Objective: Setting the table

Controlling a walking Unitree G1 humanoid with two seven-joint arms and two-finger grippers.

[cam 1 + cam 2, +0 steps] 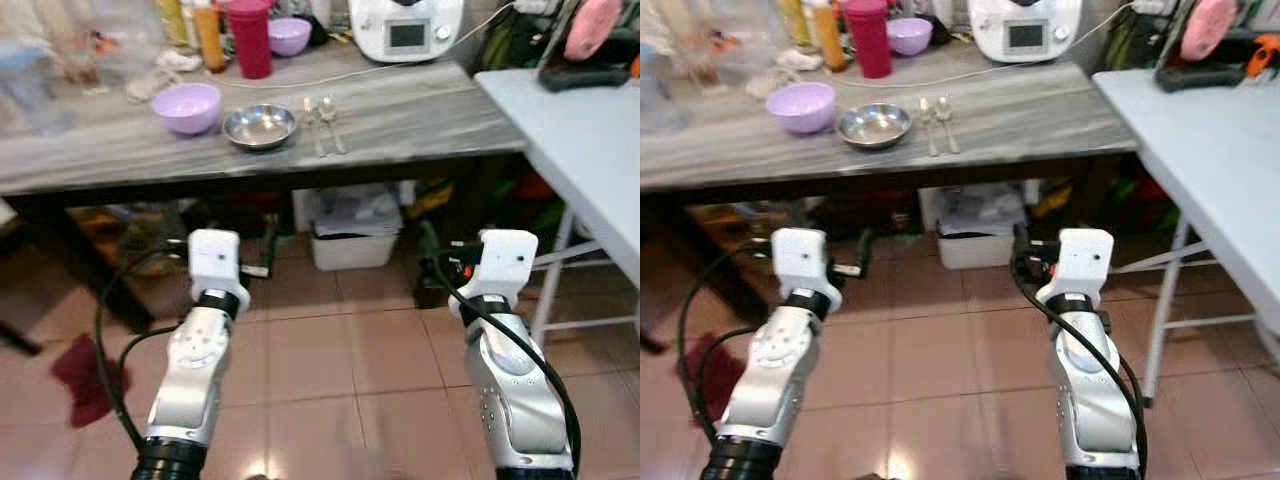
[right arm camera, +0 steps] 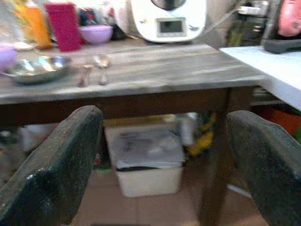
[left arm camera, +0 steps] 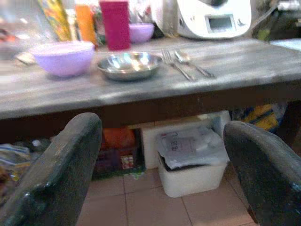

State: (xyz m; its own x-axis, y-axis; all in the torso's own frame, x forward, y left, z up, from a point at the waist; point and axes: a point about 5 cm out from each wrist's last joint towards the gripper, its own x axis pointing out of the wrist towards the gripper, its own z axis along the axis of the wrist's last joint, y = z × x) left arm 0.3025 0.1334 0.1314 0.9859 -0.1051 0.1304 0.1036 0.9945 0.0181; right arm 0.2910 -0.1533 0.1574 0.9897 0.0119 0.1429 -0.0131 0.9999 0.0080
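A grey wood-grain bench (image 1: pixel 420 120) stands ahead, with the task's things in a row near its front edge: a lilac bowl (image 1: pixel 187 106), a steel dish (image 1: pixel 260 126) just beside it, then a fork (image 1: pixel 312 122) and a spoon (image 1: pixel 332 118) lying side by side. Behind them stand a dark pink cup (image 1: pixel 250 36), a second lilac bowl (image 1: pixel 289 35), an orange bottle (image 1: pixel 209 35) and a white kitchen machine (image 1: pixel 406 27) whose cord trails across the top. A white folding table (image 1: pixel 575 130) adjoins on the right. Under the bench sits a white bin (image 1: pixel 350 235) on the tiled floor (image 1: pixel 330 350); a red cloth (image 1: pixel 85 375) lies on the tiles at the left. The left gripper (image 3: pixel 164 174) and right gripper (image 2: pixel 164 169) hang above bench height, well short of it, each with fingers (image 3: pixel 61 174) spread apart around nothing.
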